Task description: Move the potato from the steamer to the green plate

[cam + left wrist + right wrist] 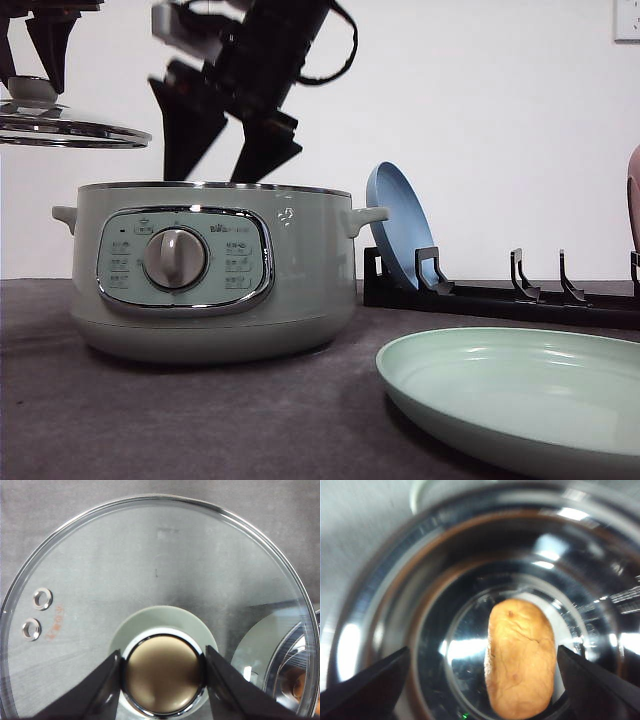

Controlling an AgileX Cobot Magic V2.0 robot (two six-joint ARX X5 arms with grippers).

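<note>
The potato (520, 657), orange-brown and oblong, lies on the shiny bottom of the steamer (390, 595). From the front, the sage-green steamer (210, 270) stands left of centre with its lid off. My right gripper (215, 170) hangs open just above its rim, and in its wrist view the right gripper (483, 650) has one finger on each side of the potato without touching it. My left gripper (162, 675) is shut on the knob of the glass lid (60, 125), held in the air to the left of the pot. The green plate (520, 400) sits at the front right.
Behind the green plate a black dish rack (500, 295) holds a blue plate (400, 235) upright. A pinkish plate (634, 190) shows at the right edge. The dark table (200, 420) lies in front of the pot.
</note>
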